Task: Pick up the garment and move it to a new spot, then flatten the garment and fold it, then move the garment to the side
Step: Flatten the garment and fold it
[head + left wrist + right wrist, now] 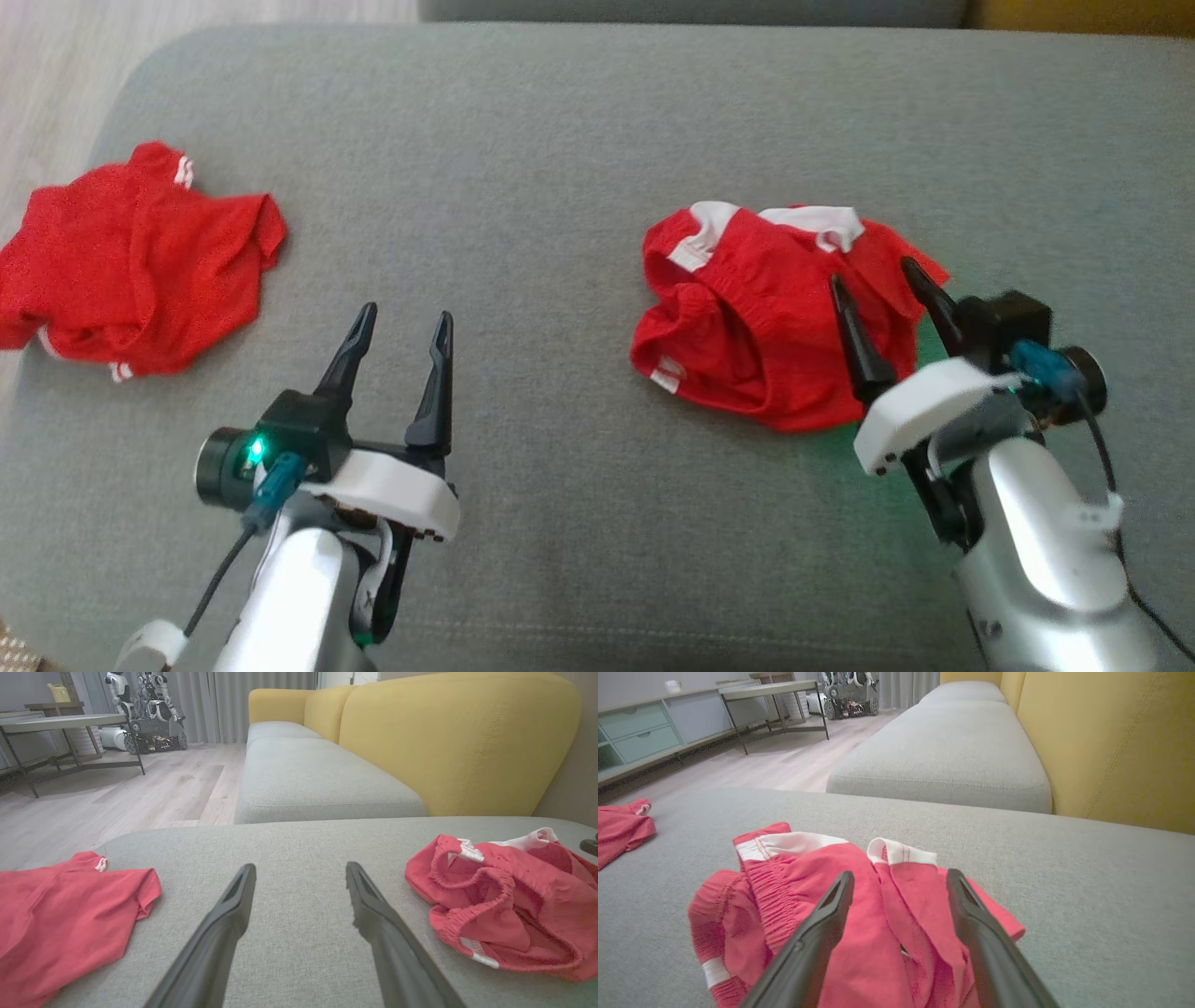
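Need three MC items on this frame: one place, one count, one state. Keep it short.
1. The right gripper hangs over: A the red shorts B the wooden floor C the yellow backrest.
2. Red garments on the grey cushion: A one B two C three.
3. The left gripper is: A open, empty B shut, empty C shut on fabric.
Answers: 1 A, its fingers frame the shorts. 2 B, a shirt at left, shorts at right. 3 A, fingers spread over bare cushion.
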